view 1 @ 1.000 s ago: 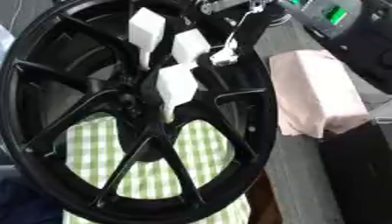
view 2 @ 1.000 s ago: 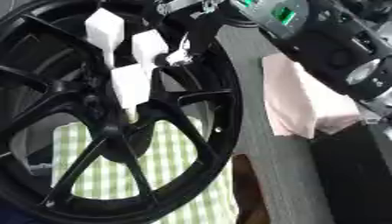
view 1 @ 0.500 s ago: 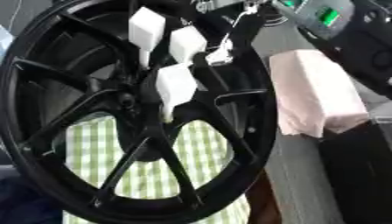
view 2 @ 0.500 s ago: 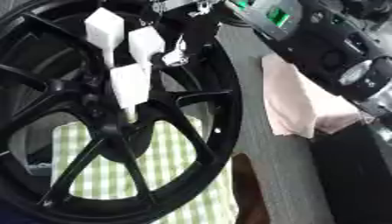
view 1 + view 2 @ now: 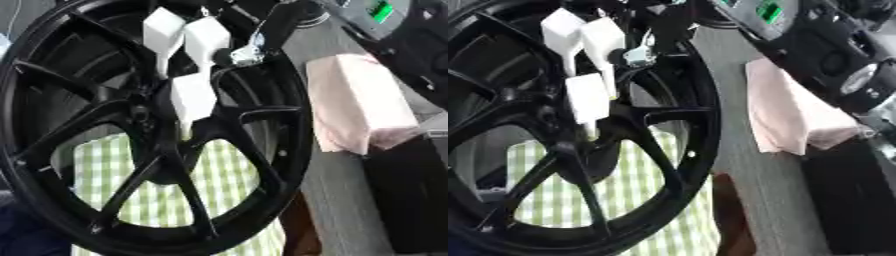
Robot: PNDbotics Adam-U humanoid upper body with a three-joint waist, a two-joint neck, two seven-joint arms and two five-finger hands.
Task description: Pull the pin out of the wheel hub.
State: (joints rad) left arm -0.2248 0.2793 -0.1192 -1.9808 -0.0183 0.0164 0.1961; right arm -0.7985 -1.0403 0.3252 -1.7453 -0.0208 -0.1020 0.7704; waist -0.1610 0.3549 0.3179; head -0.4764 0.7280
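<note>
Wheel hub [image 5: 149, 150] stands tilted on the surface [image 5: 337, 200]. Right hand [image 5: 188, 60], white-tipped, pinches the pin [image 5: 185, 131] at its centre. Left hand unseen.

The wheel [image 5: 262, 165] ran off the left and bottom edges, so its rim was cut. The right hand [image 5: 188, 65] covered the hub, and no pin could be made out. Spokes hid parts of the checked cloth [image 5: 227, 175].

Black spoked wheel hub [image 5: 166, 165], white pins [image 5: 191, 97] at centre
</note>
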